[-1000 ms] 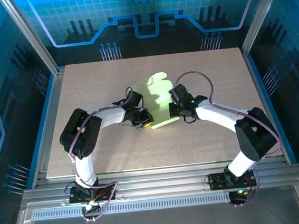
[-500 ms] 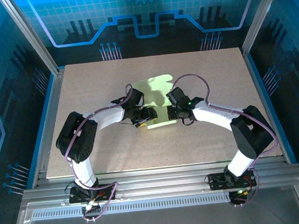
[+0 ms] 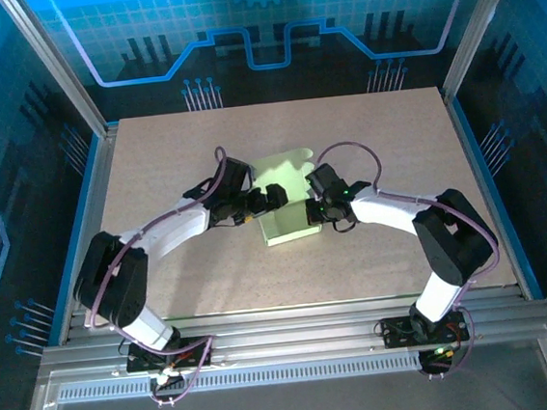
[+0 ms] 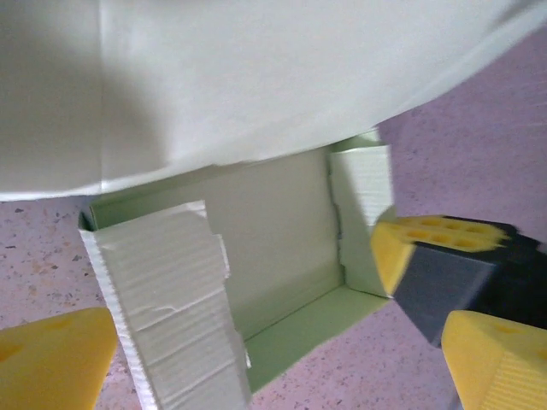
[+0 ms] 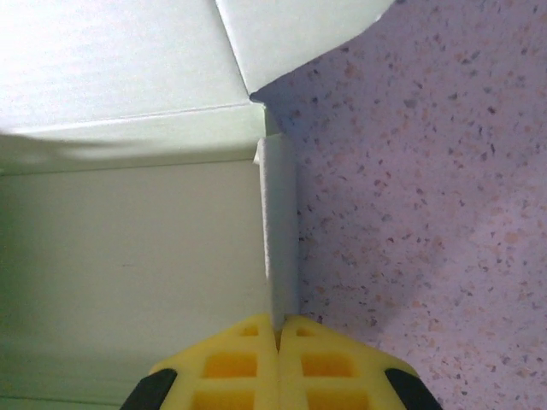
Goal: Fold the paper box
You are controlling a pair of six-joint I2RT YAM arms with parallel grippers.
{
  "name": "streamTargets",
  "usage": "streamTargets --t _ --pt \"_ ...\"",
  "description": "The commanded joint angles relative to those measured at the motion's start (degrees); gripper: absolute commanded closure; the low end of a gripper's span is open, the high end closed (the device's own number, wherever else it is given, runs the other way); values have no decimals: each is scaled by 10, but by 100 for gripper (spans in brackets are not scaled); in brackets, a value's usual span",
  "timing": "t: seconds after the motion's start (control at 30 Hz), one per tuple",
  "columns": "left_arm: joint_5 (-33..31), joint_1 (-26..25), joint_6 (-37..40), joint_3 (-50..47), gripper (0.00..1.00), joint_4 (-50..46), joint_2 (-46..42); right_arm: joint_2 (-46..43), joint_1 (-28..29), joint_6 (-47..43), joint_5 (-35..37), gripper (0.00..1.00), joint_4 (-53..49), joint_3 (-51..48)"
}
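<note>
The paper box [image 3: 290, 221] lies at mid-table, pale lime-green card, partly raised, with its lid flap [image 3: 286, 170] leaning toward the far side. The left wrist view looks into the box's open inside [image 4: 273, 231], with a ribbed side tab [image 4: 171, 299] in front and the lid [image 4: 256, 77] overhead. My left gripper [image 3: 271, 198] is at the box's left end, open [image 4: 273, 376], its fingers wide on either side of the opening. My right gripper [image 3: 318, 208] is shut [image 5: 276, 337] on the box's right side wall [image 5: 279, 231]; its fingers [image 4: 427, 252] show beside that wall.
The speckled tabletop [image 3: 364, 138] stretches round the box on all sides. Metal frame rails [image 3: 285, 325] run along the near edge, and both arms arch in from the bottom corners.
Both grippers have shifted on the box, the left arm rising and opening its gripper. The box has moved slightly toward the near side, its lid foreshortened.
</note>
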Motion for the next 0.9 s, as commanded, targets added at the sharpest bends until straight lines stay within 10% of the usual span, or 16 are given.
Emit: streamTargets --t 0.0,0.2,0.47,0.87 --pt "-9 17 1 -26 1 28 -39 6 -11 14 -22 100 16 -7" --pt "-33 39 -45 -98 15 38 -85 11 -16 21 -27 100 9 -1" --pt "8 26 -103 -126 59 72 -45 17 -16 23 -29 100 6 6" --pt "38 14 -113 -95 73 89 19 7 -16 26 -25 100 -1 4"
